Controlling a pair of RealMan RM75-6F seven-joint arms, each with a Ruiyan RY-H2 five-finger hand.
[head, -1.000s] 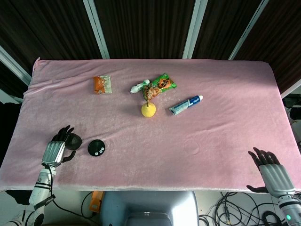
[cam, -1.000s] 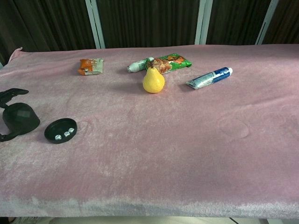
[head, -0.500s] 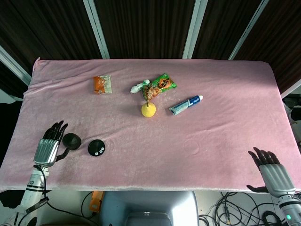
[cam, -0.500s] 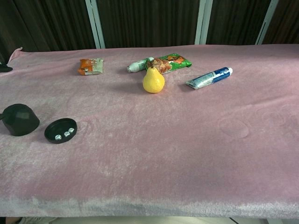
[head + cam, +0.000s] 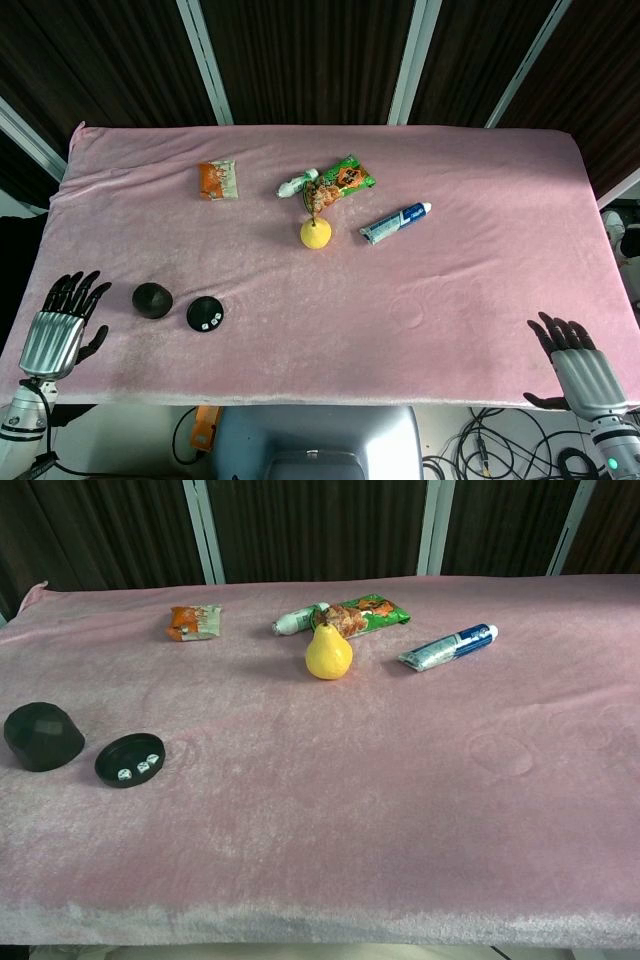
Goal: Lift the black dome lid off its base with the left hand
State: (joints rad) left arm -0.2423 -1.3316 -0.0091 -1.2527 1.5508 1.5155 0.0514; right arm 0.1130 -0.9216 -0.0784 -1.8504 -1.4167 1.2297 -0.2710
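A: Where is the black dome lid [image 5: 152,300] sitting?

B: On the pink-covered counter [image 5: 450,300], at about 8 o'clock from the centre, near the left edge. It rests on the cloth, off its base. The base [image 5: 205,314] is a flat black disc just beside the lid, at its 3 o'clock, apart from it. Three small white dice lie on the disc; the chest view shows them best.

A: Left robot hand [image 5: 58,327]?

B: At the counter's 8 o'clock corner, over the left edge, at 9 o'clock from the lid and clear of it. Fingers spread, pointing toward 12 o'clock, nothing held. Chest view does not catch it.

A: Right robot hand [image 5: 580,367]?

B: At the 5 o'clock corner, at the near edge. Fingers apart, palm down, holding nothing. Seen in the head view only.

A: Other items?

B: All toward 12 o'clock of centre. A yellow pear [image 5: 316,232] stands upright. At its 12 o'clock, a green and orange snack packet [image 5: 340,181], with a small white and green tube [image 5: 297,184] lying at the packet's 9 o'clock, touching or nearly so. A blue and white toothpaste tube [image 5: 394,223] lies at the pear's 3 o'clock, tilted, cap toward 2 o'clock. An orange sachet [image 5: 218,179] lies well to the pear's 10 o'clock.
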